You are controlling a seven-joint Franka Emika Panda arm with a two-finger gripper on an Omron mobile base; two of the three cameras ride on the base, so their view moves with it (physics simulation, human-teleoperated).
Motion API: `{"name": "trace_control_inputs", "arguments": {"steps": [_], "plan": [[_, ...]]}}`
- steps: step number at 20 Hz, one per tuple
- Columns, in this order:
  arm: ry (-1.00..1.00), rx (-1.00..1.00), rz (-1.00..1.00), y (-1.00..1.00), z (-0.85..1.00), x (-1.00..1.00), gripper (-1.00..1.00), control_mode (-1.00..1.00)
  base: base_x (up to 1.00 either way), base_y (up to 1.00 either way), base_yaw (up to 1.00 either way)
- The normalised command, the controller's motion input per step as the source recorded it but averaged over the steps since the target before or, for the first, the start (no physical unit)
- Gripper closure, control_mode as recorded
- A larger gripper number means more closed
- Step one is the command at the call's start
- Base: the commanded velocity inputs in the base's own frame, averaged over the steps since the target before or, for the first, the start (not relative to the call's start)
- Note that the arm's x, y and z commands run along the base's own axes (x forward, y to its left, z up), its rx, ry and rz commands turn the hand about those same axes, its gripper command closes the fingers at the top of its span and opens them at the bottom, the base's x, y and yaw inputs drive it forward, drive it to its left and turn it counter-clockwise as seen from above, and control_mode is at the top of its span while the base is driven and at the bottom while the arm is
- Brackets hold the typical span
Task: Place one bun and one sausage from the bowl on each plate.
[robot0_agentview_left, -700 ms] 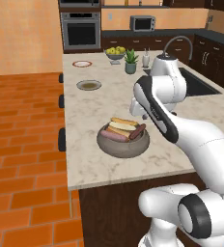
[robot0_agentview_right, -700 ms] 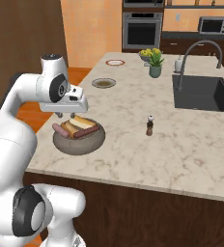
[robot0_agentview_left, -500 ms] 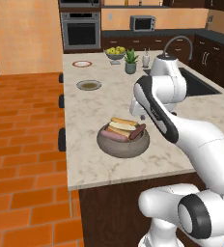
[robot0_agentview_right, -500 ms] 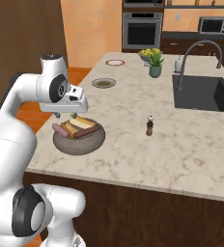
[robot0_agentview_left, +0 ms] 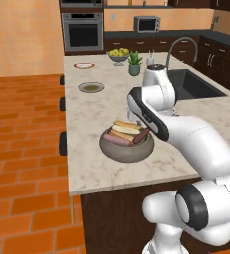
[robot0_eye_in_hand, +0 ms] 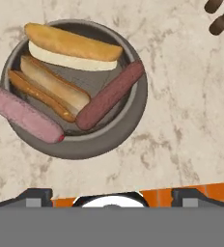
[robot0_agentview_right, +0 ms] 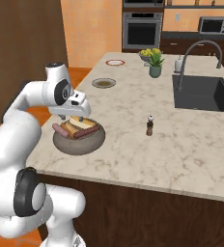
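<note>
Hovering wide open and empty, claw [robot0_agentview_right: 76, 117] directly above bowl [robot0_eye_in_hand: 114, 137] of buns and sausages.

A clear change can be made out between the earlier pictures and this moment. The arm is seen in a lower pose in both base views, with the claw [robot0_agentview_right: 75, 117] hanging open just above the bowl [robot0_agentview_right: 79, 140], as it did before. The two buns [robot0_eye_in_hand: 73, 48] and two sausages [robot0_eye_in_hand: 109, 95] are laid in the bowl as they were, and nothing has been lifted out. The scene on the counter [robot0_agentview_right: 181, 144] is framed alike, so no driving of the base is shown.
</note>
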Motion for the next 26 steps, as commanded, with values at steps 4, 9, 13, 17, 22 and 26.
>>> {"name": "trace_control_inputs", "arguments": {"steps": [4,9,13,17,22,26], "plan": [[0.0,-0.03,-0.3,0.0,-0.43,0.56,-1.0,-1.0,0.0,0.0,0.0],[0.0,0.0,-0.23,0.0,-0.45,0.29,-1.0,-1.0,0.0,0.0,0.0],[0.0,0.0,-0.18,-0.03,-0.44,0.05,-1.0,-1.0,0.0,0.0,0.0],[-0.05,0.03,-0.11,-0.09,-0.29,0.0,-1.0,-1.0,0.0,0.0,0.0],[-0.02,0.03,-0.09,-0.06,-0.2,0.04,-1.0,-1.0,0.0,0.0,0.0],[-0.05,0.01,-0.09,-0.04,-0.14,0.17,-1.0,-1.0,0.0,0.0,0.0]]}}
